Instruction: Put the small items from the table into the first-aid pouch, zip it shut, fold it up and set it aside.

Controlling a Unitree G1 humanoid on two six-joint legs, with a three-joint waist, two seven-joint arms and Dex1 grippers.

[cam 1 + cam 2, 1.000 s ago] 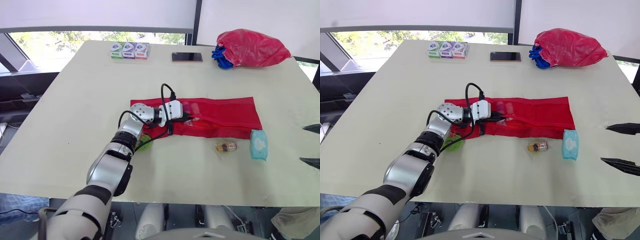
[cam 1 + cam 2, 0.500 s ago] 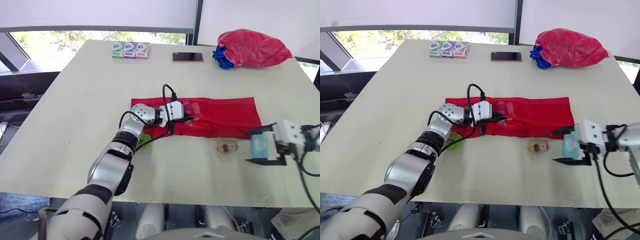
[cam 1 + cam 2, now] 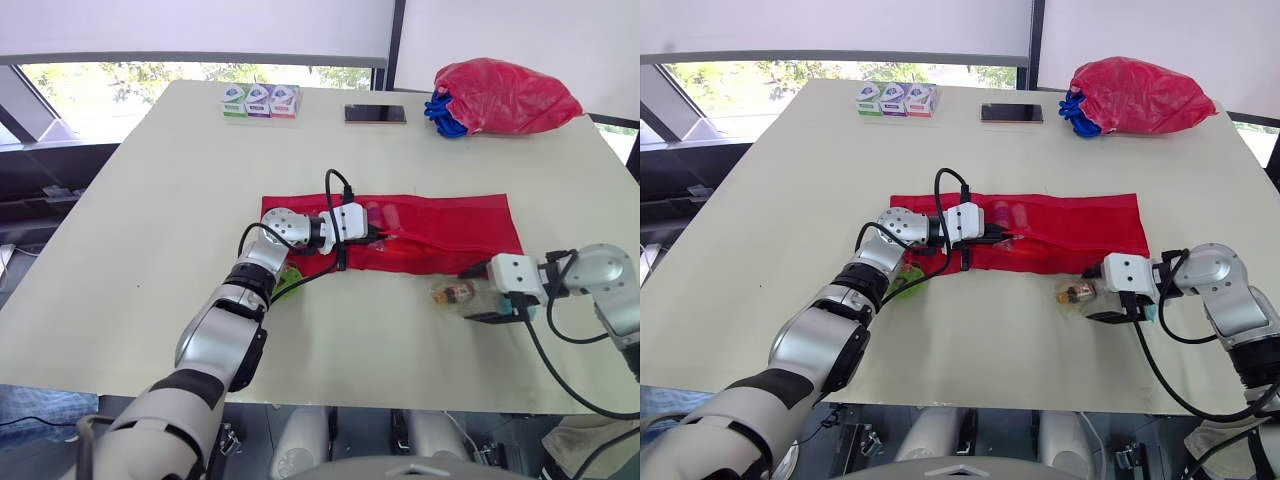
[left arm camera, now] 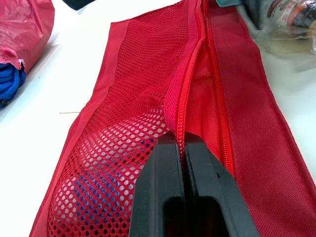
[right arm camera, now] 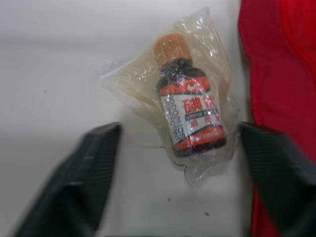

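The red first-aid pouch [image 3: 450,232] lies flat and unfolded mid-table, its zipper partly open. My left gripper [image 3: 374,236] is shut on the pouch's zipper edge [image 4: 183,129], next to the mesh pocket. A small brown bottle [image 5: 190,118] in a clear plastic bag lies just in front of the pouch. My right gripper [image 3: 468,293] is open and low over the table, one finger [image 5: 86,180] on each side of the bottle, not touching it. A light-blue wipes pack [image 3: 1148,312] is mostly hidden behind the right gripper. A green item [image 3: 288,281] peeks from under my left forearm.
At the table's far side are a red plastic bag [image 3: 505,95] with blue items, a phone [image 3: 375,113] and three small boxes [image 3: 258,100]. The table's front edge [image 3: 400,398] is well away from the bottle.
My right arm has come in from the right edge and moved left, past the wipes pack, so its open fingers now straddle the bottle. The left gripper has kept its hold.
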